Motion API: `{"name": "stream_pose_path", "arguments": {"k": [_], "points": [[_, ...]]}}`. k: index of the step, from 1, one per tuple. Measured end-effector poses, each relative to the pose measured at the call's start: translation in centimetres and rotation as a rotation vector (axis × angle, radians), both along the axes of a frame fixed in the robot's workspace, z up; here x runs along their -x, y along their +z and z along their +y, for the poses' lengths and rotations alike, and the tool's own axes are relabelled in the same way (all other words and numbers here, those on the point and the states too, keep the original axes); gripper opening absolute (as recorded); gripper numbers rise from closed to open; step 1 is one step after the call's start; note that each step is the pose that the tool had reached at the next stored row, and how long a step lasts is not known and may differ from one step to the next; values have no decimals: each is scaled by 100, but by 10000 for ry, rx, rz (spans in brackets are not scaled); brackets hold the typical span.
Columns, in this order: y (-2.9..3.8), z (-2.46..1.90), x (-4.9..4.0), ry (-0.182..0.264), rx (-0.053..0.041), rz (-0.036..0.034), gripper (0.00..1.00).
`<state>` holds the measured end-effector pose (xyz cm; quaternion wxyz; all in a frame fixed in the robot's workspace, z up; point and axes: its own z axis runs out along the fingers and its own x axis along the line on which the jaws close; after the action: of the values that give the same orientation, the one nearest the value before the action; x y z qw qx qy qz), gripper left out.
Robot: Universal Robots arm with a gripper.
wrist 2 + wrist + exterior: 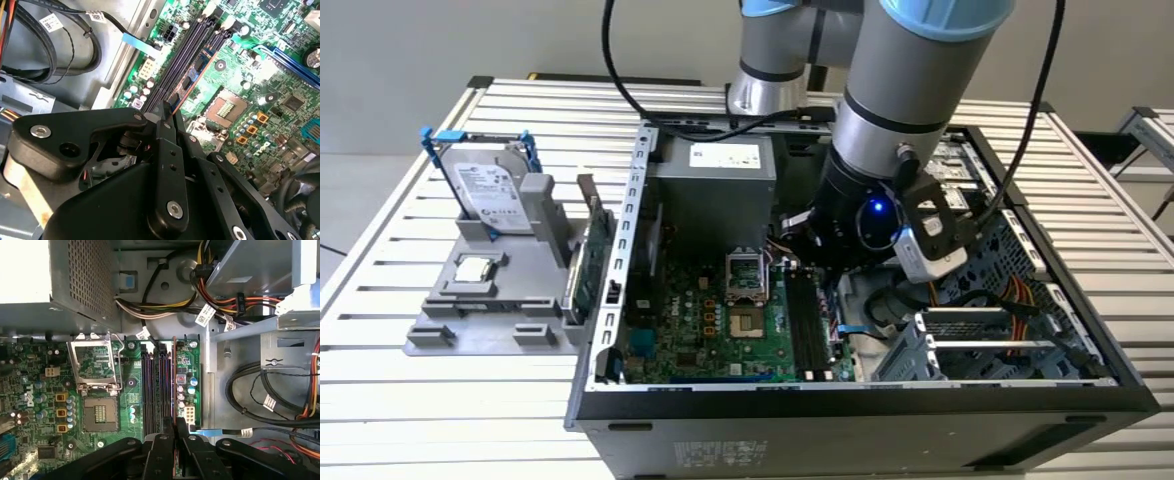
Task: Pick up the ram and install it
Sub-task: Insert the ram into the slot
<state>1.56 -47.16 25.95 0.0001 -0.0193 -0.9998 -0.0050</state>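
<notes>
Black pincer (pixel 173 437) linkage is seen closest in both wrist views, its fingers (pixel 165 117) drawn narrow and clamped on the ram (pixel 174 385), a thin stick held on edge. In the first wrist view the ram is seen edge-on, standing in line with the memory slots (pixel 155 390) of the motherboard (pixel 707 320), at the slot nearest the small white connector (pixel 189 414); whether it is fully seated cannot be told.

From the exterior view's left, a hard drive (pixel 491 195) is held upright in a grey fixture (pixel 487 310) on the slatted surface (pixel 400 250), with a small square processor chip (pixel 476 268) lying flat in front of it. Next, a green expansion card (pixel 594 265) stands just beside the open computer case (pixel 854 410). Inside the case the empty processor socket (pixel 97 412) is seen, and over the slots the arm (pixel 907 110) is lowered.
</notes>
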Motion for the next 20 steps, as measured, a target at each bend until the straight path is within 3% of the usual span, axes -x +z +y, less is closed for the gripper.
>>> {"name": "stream_pose_path", "arguments": {"k": [8, 20], "points": [[-87, -4, -1, -1, -1, 0, 0], [-153, -6, -12, 3, -2, -1, 0]]}}
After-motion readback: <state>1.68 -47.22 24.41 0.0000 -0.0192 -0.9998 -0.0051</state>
